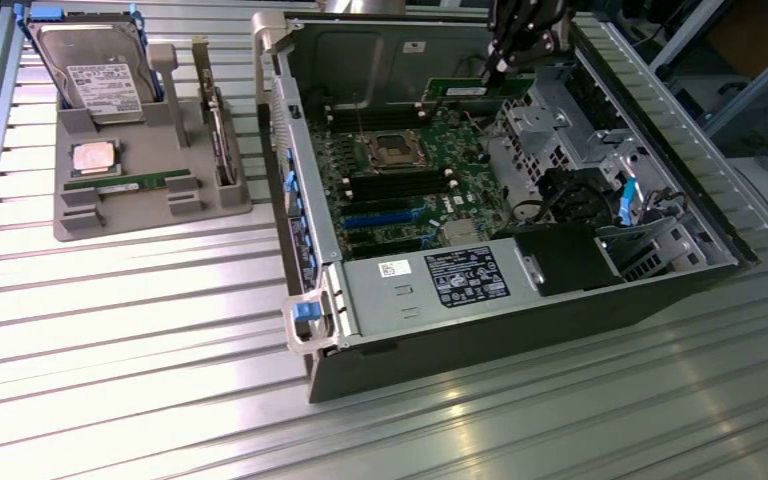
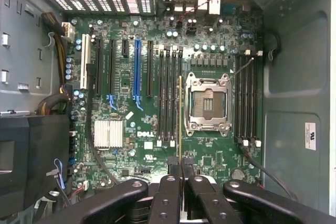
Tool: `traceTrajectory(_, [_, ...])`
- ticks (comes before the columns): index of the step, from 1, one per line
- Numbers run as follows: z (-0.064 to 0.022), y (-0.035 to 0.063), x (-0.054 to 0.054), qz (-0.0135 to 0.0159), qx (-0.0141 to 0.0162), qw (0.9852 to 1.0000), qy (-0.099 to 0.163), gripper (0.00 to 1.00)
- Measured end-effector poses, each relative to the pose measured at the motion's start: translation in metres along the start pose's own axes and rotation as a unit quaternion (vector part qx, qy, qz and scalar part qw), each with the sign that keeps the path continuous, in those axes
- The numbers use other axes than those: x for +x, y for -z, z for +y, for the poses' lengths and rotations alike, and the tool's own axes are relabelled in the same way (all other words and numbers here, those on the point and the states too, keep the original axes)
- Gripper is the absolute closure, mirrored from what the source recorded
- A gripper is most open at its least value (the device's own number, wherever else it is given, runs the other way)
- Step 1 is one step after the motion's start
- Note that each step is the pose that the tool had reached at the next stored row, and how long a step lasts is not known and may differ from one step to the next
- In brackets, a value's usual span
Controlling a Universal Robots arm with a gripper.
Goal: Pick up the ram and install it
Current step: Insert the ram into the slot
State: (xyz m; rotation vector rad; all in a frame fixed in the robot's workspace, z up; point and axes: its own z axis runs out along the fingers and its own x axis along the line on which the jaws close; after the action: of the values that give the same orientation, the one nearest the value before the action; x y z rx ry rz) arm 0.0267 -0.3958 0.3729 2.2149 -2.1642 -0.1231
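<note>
A ribbed metal table (image 1: 117,330) carries an open dark computer case (image 1: 491,340) lying on its side, towards the exterior view's right. Inside lies a green motherboard (image 2: 126,77), with a grey labelled power supply (image 1: 424,285) at the near end and tangled cables and drive cages along the right wall. On the exterior view's left sits a grey moulded tray (image 1: 144,215) holding an upright hard drive (image 1: 97,70) at the far end, an expansion card (image 1: 224,130) on edge, a square silver CPU chip (image 1: 95,157) and a second memory stick (image 1: 124,184) lying flat.

The arm reaches straight down into the far part of the case. Its black gripper (image 2: 180,174) is clenched on the ram (image 2: 180,119), a thin green stick seen edge-on. The ram hangs over the board between a bank of black memory slots (image 2: 169,93) and the empty metal-framed CPU socket (image 2: 209,103). Whether it touches the board cannot be told.
</note>
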Motion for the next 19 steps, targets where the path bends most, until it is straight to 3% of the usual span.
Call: traceTrajectory(19, [-0.001,-0.012,0.001,0.0,0.0,1.0,0.0,0.88])
